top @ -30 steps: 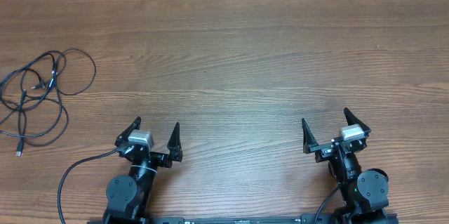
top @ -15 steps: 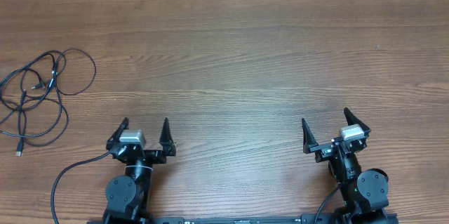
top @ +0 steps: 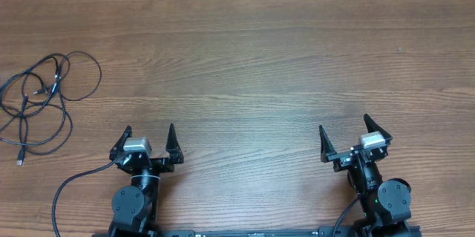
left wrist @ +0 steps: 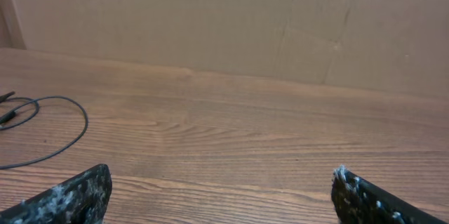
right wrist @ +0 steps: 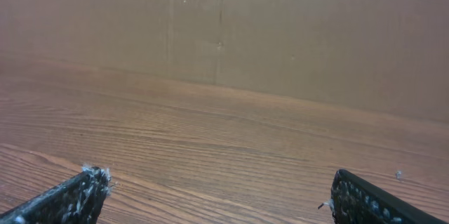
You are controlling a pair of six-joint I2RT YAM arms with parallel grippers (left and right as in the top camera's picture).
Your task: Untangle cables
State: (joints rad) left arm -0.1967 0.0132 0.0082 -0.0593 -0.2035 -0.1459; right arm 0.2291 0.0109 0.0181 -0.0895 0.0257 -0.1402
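The cables (top: 37, 103) lie in a loose black tangle of thin loops at the table's far left, with small plug ends near the edge. One loop of the cables (left wrist: 49, 129) shows at the left of the left wrist view. My left gripper (top: 149, 131) sits near the front edge, well right of the tangle, open with nothing between its fingers (left wrist: 70, 196). At the front right my right gripper (top: 344, 128) is open and empty too, its fingertips (right wrist: 77, 196) wide apart over bare wood.
A thicker black wire (top: 70, 185) curls from the left gripper down to the front edge. A brown cardboard wall (left wrist: 224, 20) stands behind the far edge of the wooden table (top: 245, 66).
The left gripper has swung leftward, toward the cables. The right arm and the cables have not moved.
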